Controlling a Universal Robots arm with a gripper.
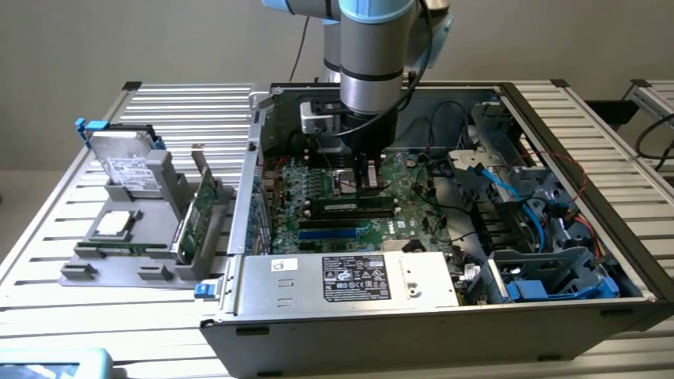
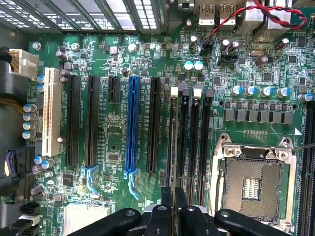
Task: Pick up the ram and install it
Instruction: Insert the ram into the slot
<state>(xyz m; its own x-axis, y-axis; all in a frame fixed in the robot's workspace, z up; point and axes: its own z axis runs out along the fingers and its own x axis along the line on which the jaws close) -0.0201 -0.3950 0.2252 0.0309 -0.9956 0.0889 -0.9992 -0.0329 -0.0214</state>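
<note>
**Spotter:** What have the jaws got?

**Operator:** I read the jaws (image 1: 365, 180) as drawn narrow, pinched on the top edge of the thin green ram stick (image 1: 339, 207). On the wrist view the fingers (image 2: 166, 204) sit close together, and the stick's edge (image 2: 172, 147) runs straight out from the gap between them.

**Spotter:** So where does it lie from the jaws?

**Operator:** Directly under them, standing on edge inside the open grey computer case (image 1: 316, 296). Its long axis crosses the jaws' closing direction and lines up with the long black memory slots (image 2: 189, 147). It sits over the outermost one, and the other slots lie just beside it on the side of the empty silver processor socket (image 2: 251, 184).

**Spotter:** Is it seated?

**Operator:** I can't tell. The stick looks down at slot level, and I judge it parallel to the slot, not skewed. Whether the end latches have caught is too fine for me to see. That alignment along the slot is what I'm watching.

**Spotter:** Anything else that could be mistaken for it?

**Operator:** A taller green expansion card (image 1: 200, 217) stands in a grey holder on the slatted metal desk (image 1: 158, 103). It is outside the case and well apart from the jaws.
</note>
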